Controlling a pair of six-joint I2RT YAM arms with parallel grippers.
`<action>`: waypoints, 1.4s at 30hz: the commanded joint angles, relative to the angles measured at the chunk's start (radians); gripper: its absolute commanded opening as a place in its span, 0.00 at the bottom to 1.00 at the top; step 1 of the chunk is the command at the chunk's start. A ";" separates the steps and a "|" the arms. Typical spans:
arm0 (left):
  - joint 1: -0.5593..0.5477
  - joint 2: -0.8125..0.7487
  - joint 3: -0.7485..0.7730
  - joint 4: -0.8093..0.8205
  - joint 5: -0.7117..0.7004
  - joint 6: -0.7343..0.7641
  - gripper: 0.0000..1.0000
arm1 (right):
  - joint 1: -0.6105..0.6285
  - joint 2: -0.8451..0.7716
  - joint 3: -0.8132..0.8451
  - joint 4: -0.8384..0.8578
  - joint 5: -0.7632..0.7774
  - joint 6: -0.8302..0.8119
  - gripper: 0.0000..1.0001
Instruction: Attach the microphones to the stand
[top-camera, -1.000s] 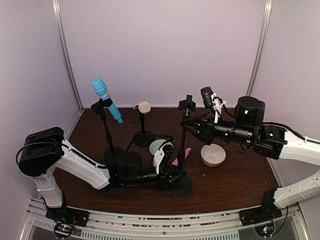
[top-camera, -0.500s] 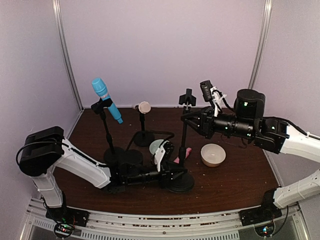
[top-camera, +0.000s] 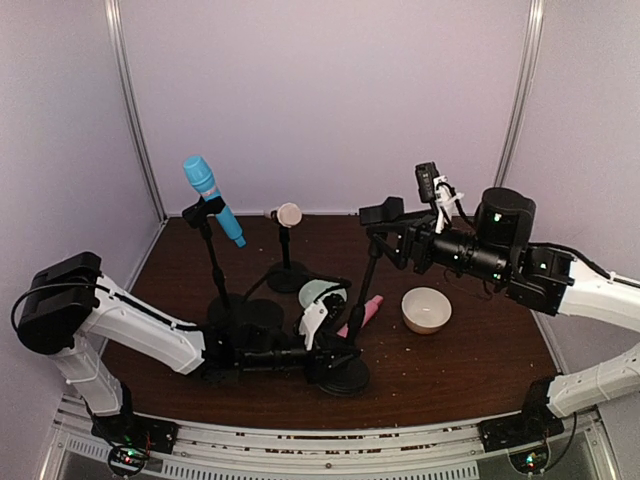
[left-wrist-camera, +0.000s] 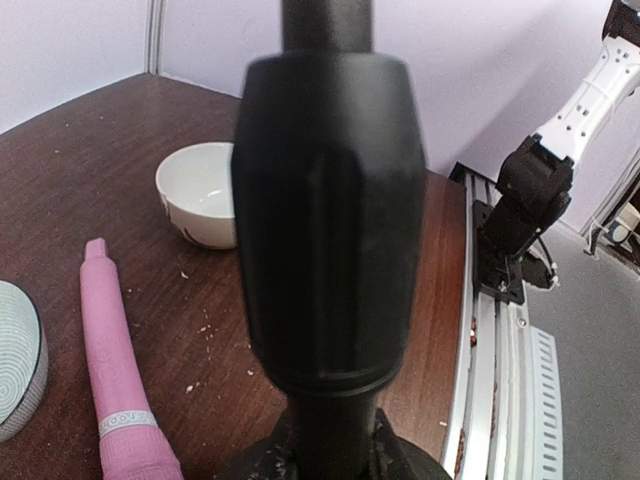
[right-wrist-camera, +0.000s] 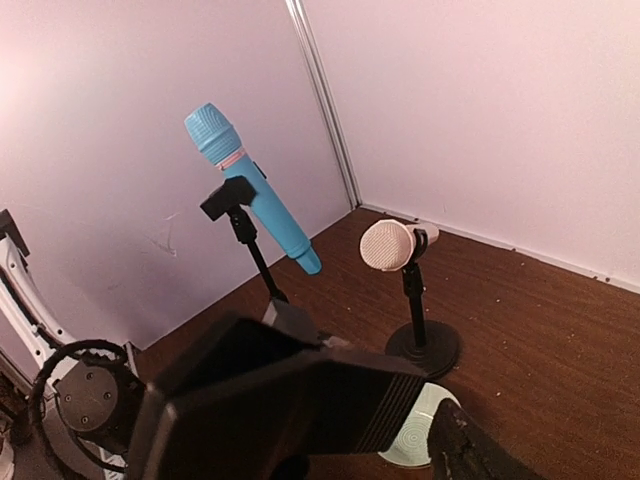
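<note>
The sky-blue microphone (top-camera: 213, 200) sits in the clip of the tall left stand (top-camera: 215, 270). The cream microphone (top-camera: 287, 214) rests on a short stand. The pink microphone (top-camera: 362, 314) lies flat on the table, also visible in the left wrist view (left-wrist-camera: 115, 380). A third stand (top-camera: 362, 290) leans, its empty clip (top-camera: 381, 212) lying flat. My left gripper (top-camera: 328, 352) is shut on this stand's pole low down, just above the base; its thick collar (left-wrist-camera: 330, 220) fills the wrist view. My right gripper (top-camera: 393, 238) is open beside the clip (right-wrist-camera: 290, 400), one finger (right-wrist-camera: 475, 455) apart from it.
A cream bowl (top-camera: 426, 309) stands right of the leaning stand. A pale teal round disc (top-camera: 318, 293) lies beside the pink microphone. Purple walls enclose the table on three sides. The slotted rail (top-camera: 320, 440) runs along the near edge.
The third stand's clip has turned from upright to lying flat, and the stand's base has shifted left. My right gripper has opened beside the clip. My left gripper stays shut on the pole.
</note>
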 joint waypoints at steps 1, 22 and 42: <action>-0.006 -0.055 0.056 -0.057 0.012 0.054 0.00 | -0.003 -0.051 -0.159 0.100 -0.117 0.029 0.71; 0.013 -0.043 0.086 0.101 0.144 -0.043 0.00 | 0.060 -0.005 -0.326 0.348 -0.265 0.120 0.82; 0.024 -0.038 0.047 0.132 0.001 -0.069 0.00 | 0.146 -0.013 -0.353 0.358 -0.324 0.200 0.76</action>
